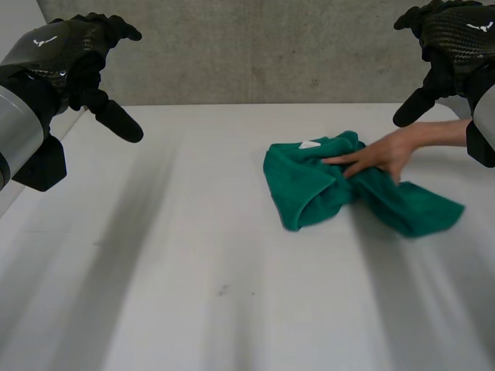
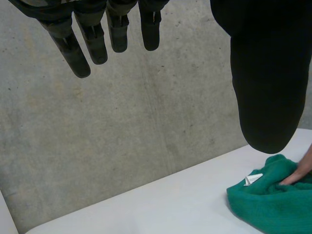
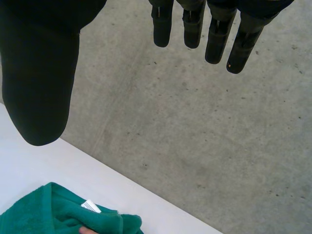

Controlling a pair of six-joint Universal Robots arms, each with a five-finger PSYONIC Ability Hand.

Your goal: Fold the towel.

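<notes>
The green towel lay crumpled on the white table, right of centre, a white label on its far edge. A person's hand reached in from the right and rested on it. The left hand hung above the far left, the right hand above the far right; both had fingers loosely spread, held nothing, and were well apart from the towel.

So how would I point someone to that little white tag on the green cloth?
On the white table, toward the robot's right side, lies a crumpled green towel with a person's hand resting on it. The tag sits near the towel's far edge, the only white patch on the green.
</notes>
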